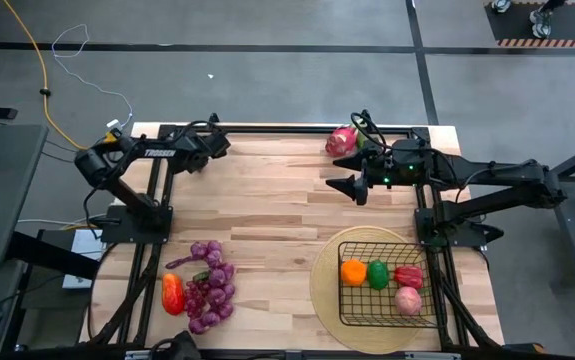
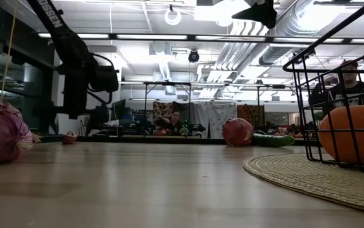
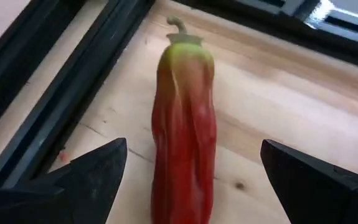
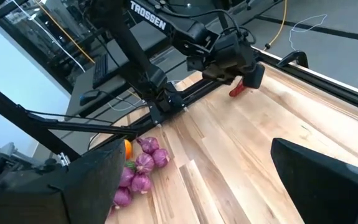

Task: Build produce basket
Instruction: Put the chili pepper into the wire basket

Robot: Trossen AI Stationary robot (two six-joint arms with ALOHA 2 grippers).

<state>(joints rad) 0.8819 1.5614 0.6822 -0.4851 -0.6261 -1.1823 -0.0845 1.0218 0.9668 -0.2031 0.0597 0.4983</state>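
Left hand wide open, red pepper between its fingers, seemingly untouched.

- I see the light wooden plank table, its boards running lengthwise
- A round tan woven mat lies on the table's near right part; its coiled rim shows close up in my low view
- Black metal frame rails run along the table's edges
- A yellow cable snakes over the grey floor beyond the table's far left corner, with a thin white cable looped near it
- Hazard-striped tape marks the floor at the far right
- Across the room I make out a seated person, ceiling ducts and strip lights
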